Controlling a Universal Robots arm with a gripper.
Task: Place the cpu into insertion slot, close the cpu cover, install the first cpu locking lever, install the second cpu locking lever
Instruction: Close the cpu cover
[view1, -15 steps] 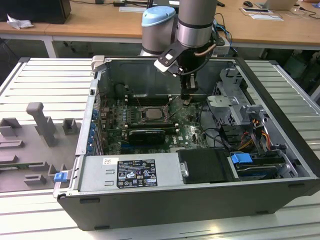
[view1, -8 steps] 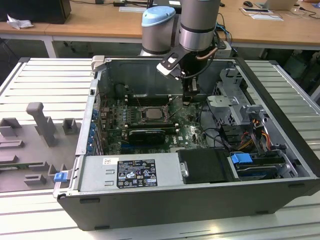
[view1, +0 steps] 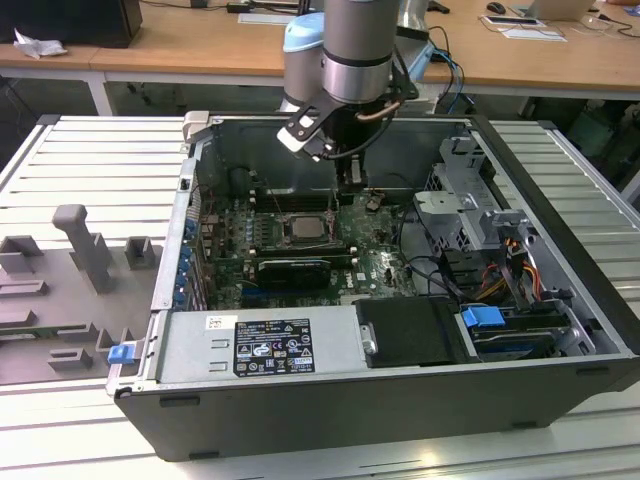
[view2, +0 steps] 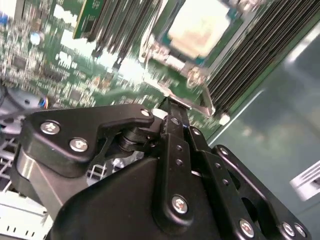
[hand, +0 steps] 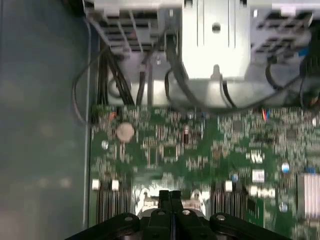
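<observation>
The cpu (view1: 303, 228) lies flat in the insertion slot (view1: 303, 244) on the green board inside the open case, pale top up. In the second wrist view the cpu (view2: 200, 25) sits within the slot's silver rim (view2: 165, 57). My gripper (view1: 350, 185) hangs just beyond the slot, toward the exterior view's right, fingers pointing down and shut. In the second wrist view the gripper (view2: 172, 103) has its tips at a silvery metal edge, which looks like the cpu cover (view2: 192, 102). I cannot tell whether they touch. The first wrist view shows the gripper (hand: 169, 194) with nothing between the fingers.
Long black memory slots (view2: 250, 55) run beside the socket. A grey drive cage (view1: 470, 200) and cables (view1: 500, 270) fill the case's right side. The power supply (view1: 270, 345) lies along the front. Grey fixtures (view1: 80, 250) stand on the slatted table at the left.
</observation>
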